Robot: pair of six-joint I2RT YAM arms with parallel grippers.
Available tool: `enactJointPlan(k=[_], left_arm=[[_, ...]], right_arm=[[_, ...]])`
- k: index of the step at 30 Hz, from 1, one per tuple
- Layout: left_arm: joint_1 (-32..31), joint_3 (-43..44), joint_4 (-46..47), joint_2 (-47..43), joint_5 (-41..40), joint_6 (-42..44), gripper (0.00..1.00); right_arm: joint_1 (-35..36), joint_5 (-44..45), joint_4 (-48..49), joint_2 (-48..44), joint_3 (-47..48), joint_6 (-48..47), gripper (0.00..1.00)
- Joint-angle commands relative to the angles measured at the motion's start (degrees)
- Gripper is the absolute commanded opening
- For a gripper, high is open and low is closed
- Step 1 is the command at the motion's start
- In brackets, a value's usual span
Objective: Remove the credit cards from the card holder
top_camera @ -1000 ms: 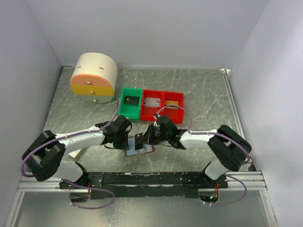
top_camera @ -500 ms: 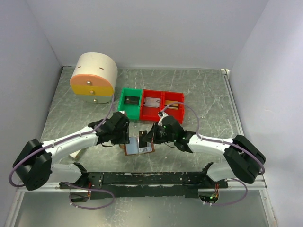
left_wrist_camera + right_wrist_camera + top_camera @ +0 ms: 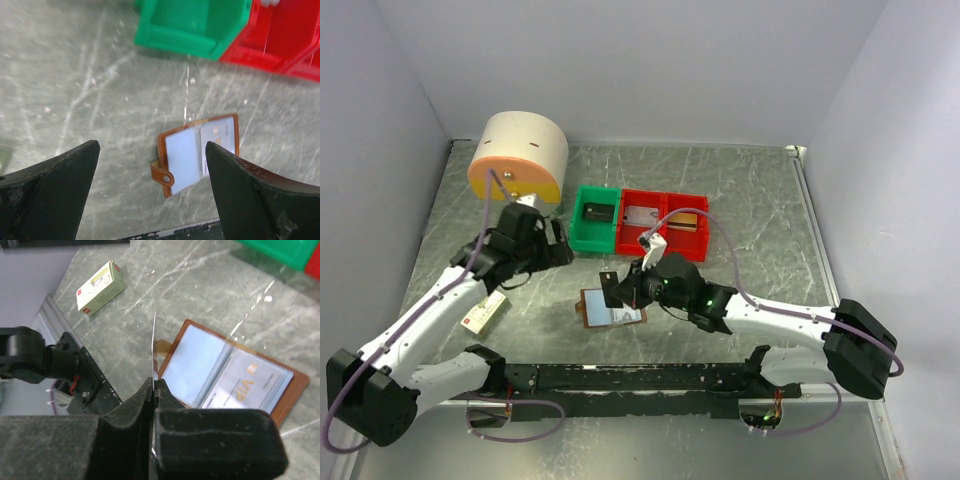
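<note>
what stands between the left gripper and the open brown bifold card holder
Nothing visible: only bare grey marbled table lies between the open left gripper and the card holder. The right gripper pinches a thin card.

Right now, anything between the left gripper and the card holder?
Nothing. In the left wrist view, only bare table shows between the open left gripper and the card holder, which lies opened flat.

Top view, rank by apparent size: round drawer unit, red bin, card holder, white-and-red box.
1. Round drawer unit, clearly largest.
2. Red bin, both compartments together.
3. Card holder, lying open.
4. White-and-red box, smallest.
No close calls between these four.
</note>
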Motion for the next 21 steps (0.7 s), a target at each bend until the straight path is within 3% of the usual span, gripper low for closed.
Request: enactJointPlan(k=[1, 4, 7, 10, 14, 21], left_arm=[[9.50, 4.09, -3.96, -4.19, 3.04, 6.58, 1.00], [15.30, 3.98, -4.92, -6.92, 2.13, 9.88, 1.00], [16.17, 3.94, -5.80, -8.82, -2.99, 11.73, 1.00], [16.18, 3.54, -3.73, -11.13, -3.11, 13.90, 0.99], [16.18, 1.06, 0.47, -13.81, -4.30, 15.92, 1.00], [16.09, -3.02, 6.91, -17.54, -3.31, 18.62, 1.00]], right_arm=[[3.00, 9.36, -0.74, -1.01, 3.65, -11.33, 0.00], [3.82, 10.90, -0.22, -1.14, 4.94, -19.72, 0.00], [3.86, 15.81, -2.64, 0.54, 8.26, -25.81, 0.00], [3.38, 21.14, -9.26, 4.68, 14.53, -31.44, 0.00], [-0.60, 18.70, -17.41, 13.18, 25.32, -34.52, 0.00], [-5.72, 16.75, -22.61, 25.47, 40.36, -38.27, 0.00]])
